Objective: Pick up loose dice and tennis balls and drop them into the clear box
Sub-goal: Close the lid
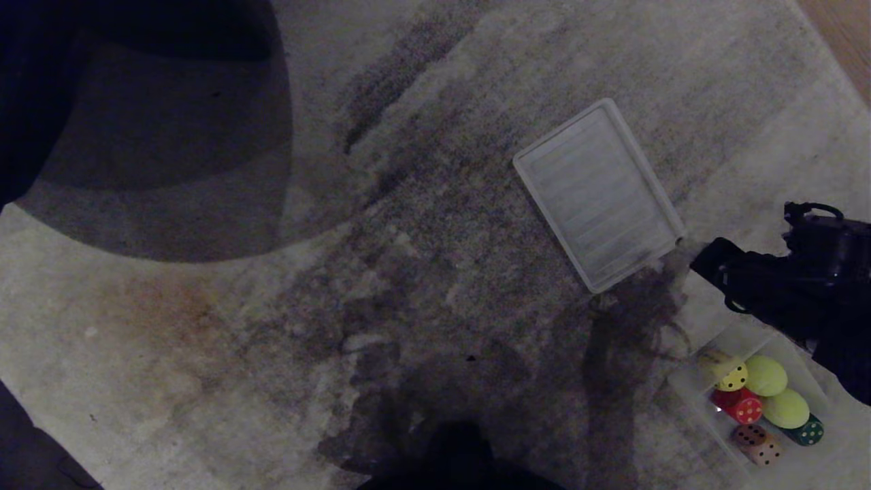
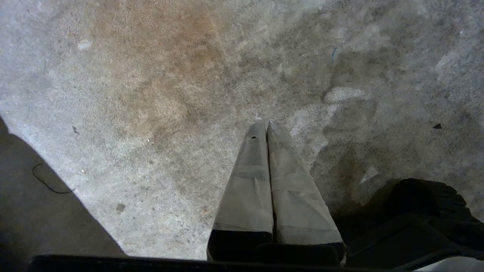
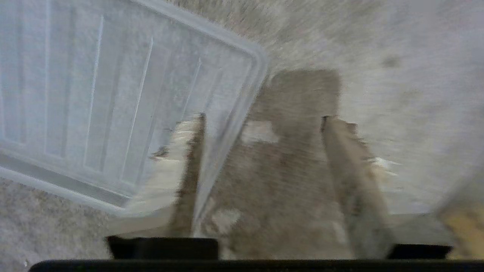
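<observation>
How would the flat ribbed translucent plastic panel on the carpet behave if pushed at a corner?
The flat ribbed translucent plastic panel looks thin, so probably light; it would likely pivot and slide. The carpet may drag at it. Its ribs suggest some stiffness, though it may still flex.

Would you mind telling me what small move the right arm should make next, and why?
Probably move the right gripper onto the ribbed panel's near edge and close it. Its fingers stand open and empty above the carpet beside the ribbed panel, and the clear box already holds four dice and two tennis balls. No loose die or ball shows on the carpet.
</observation>
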{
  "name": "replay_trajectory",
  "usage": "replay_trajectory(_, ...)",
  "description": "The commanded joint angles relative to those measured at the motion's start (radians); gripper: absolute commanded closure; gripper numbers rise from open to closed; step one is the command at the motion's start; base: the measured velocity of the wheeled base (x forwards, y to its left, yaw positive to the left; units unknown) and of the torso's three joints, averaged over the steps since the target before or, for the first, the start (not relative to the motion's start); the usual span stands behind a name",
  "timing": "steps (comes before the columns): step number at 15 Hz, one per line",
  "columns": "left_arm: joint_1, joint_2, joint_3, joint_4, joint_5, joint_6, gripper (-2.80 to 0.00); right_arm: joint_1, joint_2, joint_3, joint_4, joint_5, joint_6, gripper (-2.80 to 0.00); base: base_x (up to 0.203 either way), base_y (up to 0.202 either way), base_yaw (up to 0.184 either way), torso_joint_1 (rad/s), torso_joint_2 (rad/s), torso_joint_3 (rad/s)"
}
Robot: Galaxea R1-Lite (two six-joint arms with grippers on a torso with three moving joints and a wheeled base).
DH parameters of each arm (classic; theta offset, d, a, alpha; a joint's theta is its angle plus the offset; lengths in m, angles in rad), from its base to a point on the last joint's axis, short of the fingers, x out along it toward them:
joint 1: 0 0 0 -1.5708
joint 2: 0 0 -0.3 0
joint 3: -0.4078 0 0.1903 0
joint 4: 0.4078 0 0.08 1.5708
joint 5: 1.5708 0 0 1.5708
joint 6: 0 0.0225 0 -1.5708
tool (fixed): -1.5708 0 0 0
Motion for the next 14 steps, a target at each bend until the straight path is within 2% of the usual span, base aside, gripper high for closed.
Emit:
replay_trajectory(1, -0.001, 0.001, 0.002, 0.000, 0.001, -0.001, 0.00, 0.005, 0.099, -0.012, -0.081, -0.001, 0.016, -2.80, 0.000, 0.000, 0.000, 0.000, 0.00, 0.000)
replay_trajectory(4, 0.000, 0.001, 0.002, 0.000, -0.001, -0.001, 0.00, 0.004, 0.145, -0.043, -0.160, -0.001, 0.107, -2.80, 0.000, 0.000, 0.000, 0.000, 0.00, 0.000)
replay_trajectory(11, 0.000, 0.001, 0.002, 0.000, -0.001, -0.001, 0.00, 0.003, 0.223, -0.094, -0.162, -0.005, 0.113, -2.80, 0.000, 0.000, 0.000, 0.000, 0.00, 0.000)
replay_trajectory(12, 0.000, 0.001, 0.002, 0.000, 0.001, -0.001, 0.00, 0.003, 0.230, -0.096, -0.162, -0.005, 0.112, 0.00, 0.000, 0.000, 0.000, 0.000, 0.00, 0.000)
replay_trajectory(14, 0.000, 0.001, 0.002, 0.000, -0.001, -0.001, 0.00, 0.003, 0.240, -0.109, -0.162, -0.007, 0.110, 0.00, 0.000, 0.000, 0.000, 0.000, 0.00, 0.000)
